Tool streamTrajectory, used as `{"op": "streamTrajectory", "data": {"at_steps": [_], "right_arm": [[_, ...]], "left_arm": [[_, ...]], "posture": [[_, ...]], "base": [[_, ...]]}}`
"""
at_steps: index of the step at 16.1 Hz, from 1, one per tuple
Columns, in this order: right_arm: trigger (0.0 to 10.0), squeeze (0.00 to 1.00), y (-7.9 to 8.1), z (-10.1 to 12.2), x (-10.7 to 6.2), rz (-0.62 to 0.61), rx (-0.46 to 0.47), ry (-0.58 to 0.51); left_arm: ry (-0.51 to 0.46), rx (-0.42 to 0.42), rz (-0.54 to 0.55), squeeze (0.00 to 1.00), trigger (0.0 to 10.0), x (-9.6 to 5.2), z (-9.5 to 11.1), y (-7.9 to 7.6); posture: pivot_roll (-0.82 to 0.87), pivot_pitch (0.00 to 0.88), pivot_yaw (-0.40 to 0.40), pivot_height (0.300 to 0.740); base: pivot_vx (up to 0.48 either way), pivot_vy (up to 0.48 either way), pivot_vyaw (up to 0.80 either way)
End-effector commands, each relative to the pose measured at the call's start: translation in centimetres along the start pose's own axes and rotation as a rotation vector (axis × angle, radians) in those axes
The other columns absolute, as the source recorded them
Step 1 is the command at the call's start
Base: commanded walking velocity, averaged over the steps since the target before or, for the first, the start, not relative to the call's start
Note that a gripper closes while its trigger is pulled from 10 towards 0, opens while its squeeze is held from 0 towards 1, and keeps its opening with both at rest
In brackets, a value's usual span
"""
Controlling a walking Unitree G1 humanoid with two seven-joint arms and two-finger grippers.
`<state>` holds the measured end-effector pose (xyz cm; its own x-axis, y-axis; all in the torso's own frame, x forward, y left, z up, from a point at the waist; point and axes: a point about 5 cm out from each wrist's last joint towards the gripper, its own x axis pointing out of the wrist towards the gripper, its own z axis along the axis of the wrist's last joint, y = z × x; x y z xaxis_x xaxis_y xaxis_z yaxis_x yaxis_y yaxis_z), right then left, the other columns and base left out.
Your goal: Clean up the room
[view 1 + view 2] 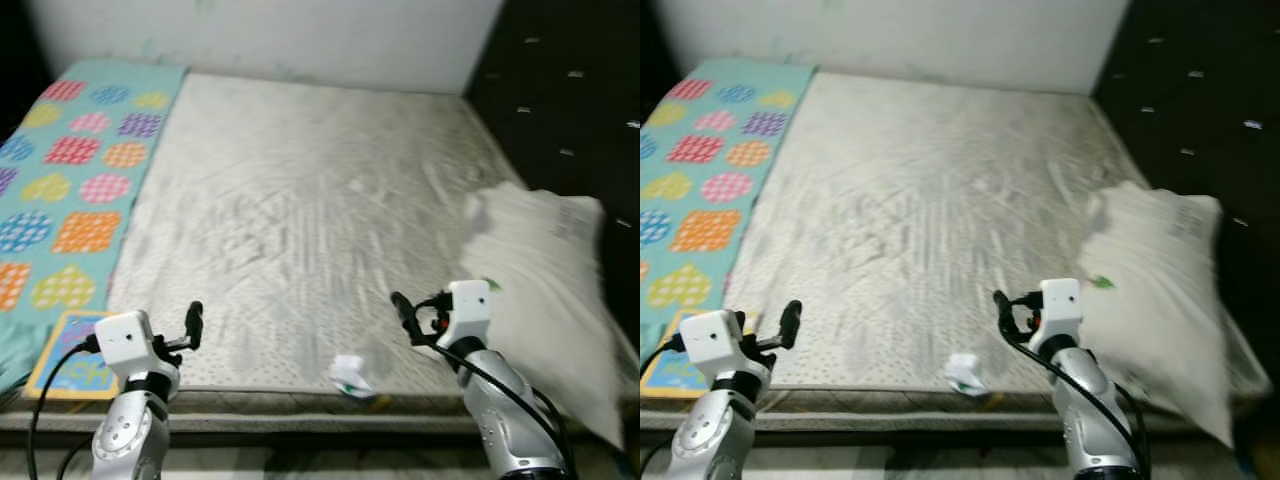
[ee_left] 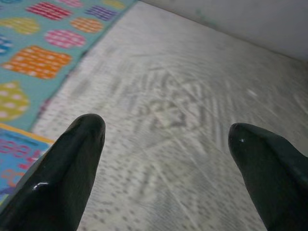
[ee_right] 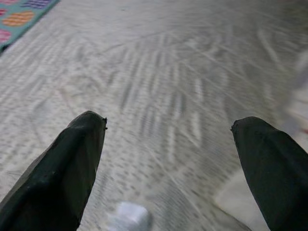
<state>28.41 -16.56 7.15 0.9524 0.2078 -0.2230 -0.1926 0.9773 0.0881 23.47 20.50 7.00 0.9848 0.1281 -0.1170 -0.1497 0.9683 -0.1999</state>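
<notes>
Bedroom in home: bare mattress (image 1: 300, 220), white pillow (image 1: 545, 290), patterned blanket (image 1: 70, 170), dark tufted headboard (image 1: 570, 90).

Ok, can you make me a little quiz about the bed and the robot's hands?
1. True or false: the small crumpled white wrapper lies near the front edge of the pale grey mattress.
2. Which side of the bed holds the turquoise blanket with colourful hearts? A) the robot's left B) the robot's right
3. Fill in: the left gripper and right gripper both have their fingers ____.

Key:
1. True.
2. A. The big white pillow is on the right, and a colourful picture book sits at the front left corner.
3. Open, holding nothing.
</notes>
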Motion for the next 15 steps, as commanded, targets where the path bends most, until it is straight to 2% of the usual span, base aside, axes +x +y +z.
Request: {"op": "streamTrajectory", "data": {"at_steps": [1,15], "right_arm": [[10.0,0.00,-0.27,0.08,-0.15,-0.012,0.004,-0.005],[10.0,0.00,-0.13,0.20,-0.22,0.003,0.009,-0.013]], "left_arm": [[0.018,0.001,0.012,0.00,10.0,-0.23,-0.44,0.29],[0.031,0.002,0.017,0.00,10.0,-0.21,-0.55,0.43]], "posture": [[-0.09,0.062,-0.085,0.740],[-0.09,0.071,-0.083,0.740]], "base": [[0.000,0.000,0.00],[0.000,0.000,0.00]]}}
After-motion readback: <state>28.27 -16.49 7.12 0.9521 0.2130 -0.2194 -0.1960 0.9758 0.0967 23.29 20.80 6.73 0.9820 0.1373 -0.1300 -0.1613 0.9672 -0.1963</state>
